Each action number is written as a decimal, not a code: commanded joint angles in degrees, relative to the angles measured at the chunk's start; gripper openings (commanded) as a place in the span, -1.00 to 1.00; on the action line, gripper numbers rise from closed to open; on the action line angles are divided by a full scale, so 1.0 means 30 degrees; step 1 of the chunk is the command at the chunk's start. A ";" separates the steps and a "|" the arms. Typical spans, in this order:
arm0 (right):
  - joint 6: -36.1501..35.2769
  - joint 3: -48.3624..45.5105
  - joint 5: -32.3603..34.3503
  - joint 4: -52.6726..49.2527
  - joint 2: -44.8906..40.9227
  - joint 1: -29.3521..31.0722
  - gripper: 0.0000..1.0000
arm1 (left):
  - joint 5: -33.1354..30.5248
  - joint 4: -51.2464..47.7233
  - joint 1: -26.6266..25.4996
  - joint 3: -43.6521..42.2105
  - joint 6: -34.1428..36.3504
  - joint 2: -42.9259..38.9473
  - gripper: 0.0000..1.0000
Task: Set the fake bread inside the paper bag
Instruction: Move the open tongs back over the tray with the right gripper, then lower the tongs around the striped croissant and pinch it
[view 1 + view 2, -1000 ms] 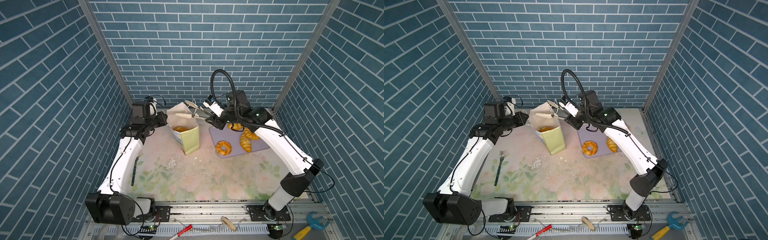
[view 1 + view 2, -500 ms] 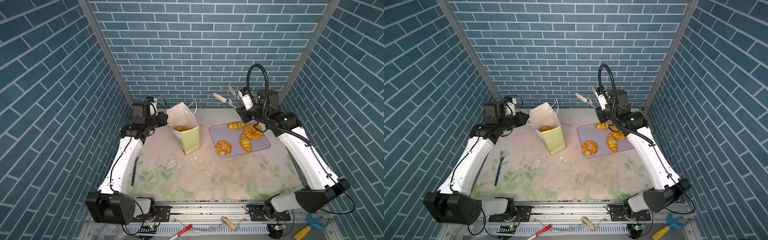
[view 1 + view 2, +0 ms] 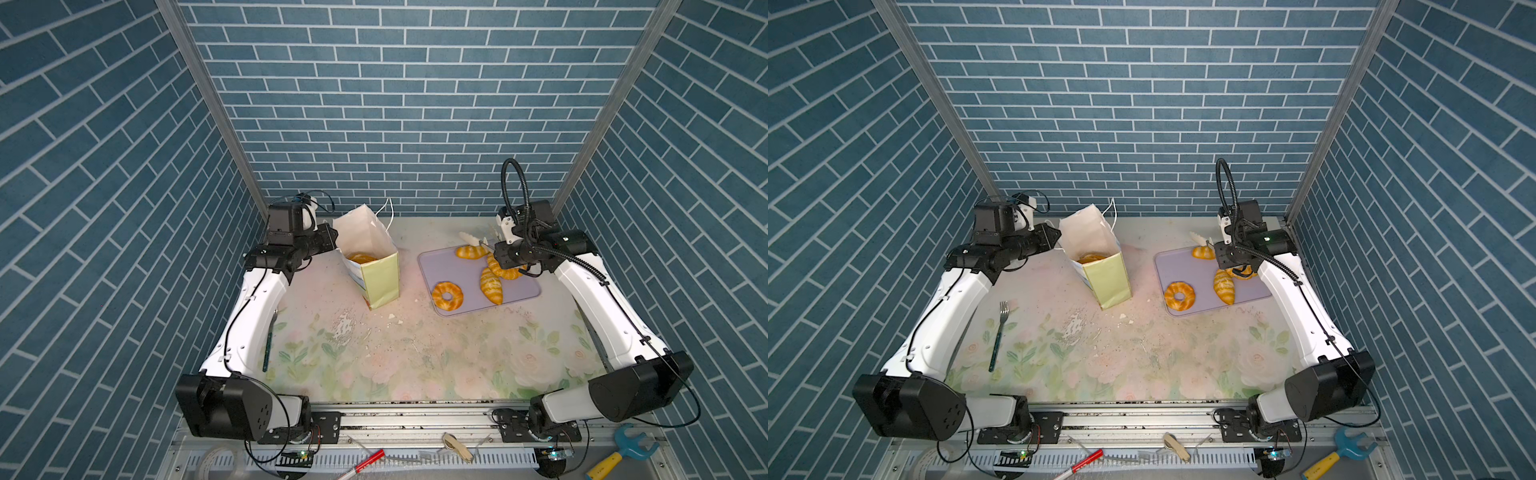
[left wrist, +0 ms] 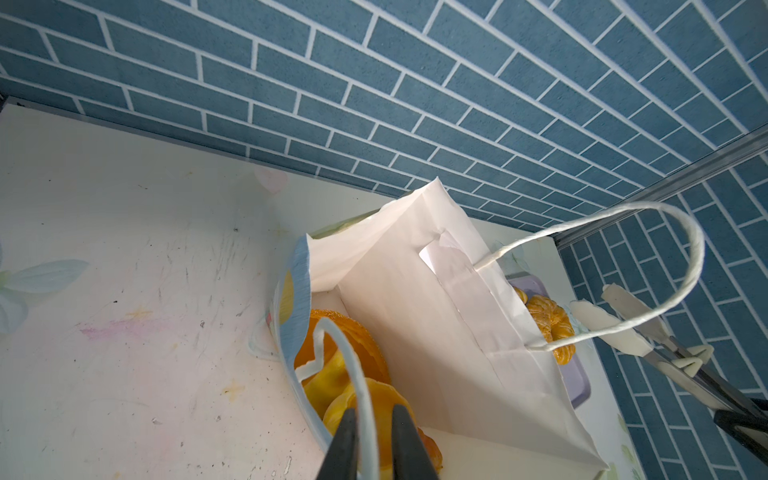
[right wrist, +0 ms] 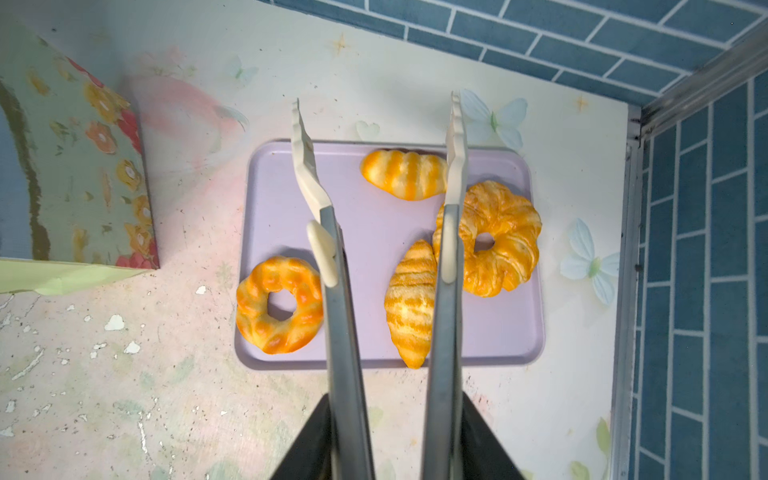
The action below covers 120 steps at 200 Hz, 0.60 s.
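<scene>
Four pastries to go, tongs empty over the tray

From above, in both top views, the paper bag [image 3: 380, 276] stands upright on the flowered table [image 3: 415, 365], mouth open, orange pieces showing inside, the left gripper [image 3: 329, 241] at its rim. Just beside it a lavender tray [image 3: 430, 270] bears the rest of the fake bread [image 3: 1179, 296]: a ring doughnut [image 3: 447, 296], a croissant [image 3: 492, 289], a striped bun [image 3: 468, 252] and a bigger twisted ring [image 3: 508, 273], half hidden under the right gripper [image 3: 505, 251], which reaches tongs [image 3: 471, 237] over the tray's far end. A fork [image 3: 998, 332] lies by the left arm, well apart.

The left wrist view shows the dark jaws narrow, pinched on one white cord handle [image 4: 361, 374], holding the mouth spread over several glossy pieces. The other handle [image 4: 665, 266] arches outward on the tray side.

The right wrist view shows the gripper clamped on the tongs' metal arms, pale blades well apart, nothing between them, above the bun and twisted ring; how high I cannot tell.

I'd call this the fetch step, roughly half the job done. Next the blades must drop around one piece, squeeze, lift it over the rim and let go inside. Croissant and twisted ring lie close together, so taking either may nudge its neighbour; the doughnut lies alone. That arching handle could snag the tongs.
</scene>
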 commanded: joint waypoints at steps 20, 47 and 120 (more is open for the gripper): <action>0.1568 -0.0712 -0.0655 -0.1623 0.0635 -0.0710 -0.12 | 0.0266 -0.0238 -0.0135 0.0489 0.0264 -0.0042 -0.64; 0.1873 -0.1390 -0.0873 -0.1951 0.0746 -0.0930 -0.11 | 0.0286 -0.0239 -0.0115 0.0522 0.0301 0.0129 -0.64; 0.2181 -0.2081 -0.0174 -0.3288 0.1049 -0.1295 -0.11 | 0.0466 0.0135 -0.0172 0.0387 0.0137 0.0232 -0.64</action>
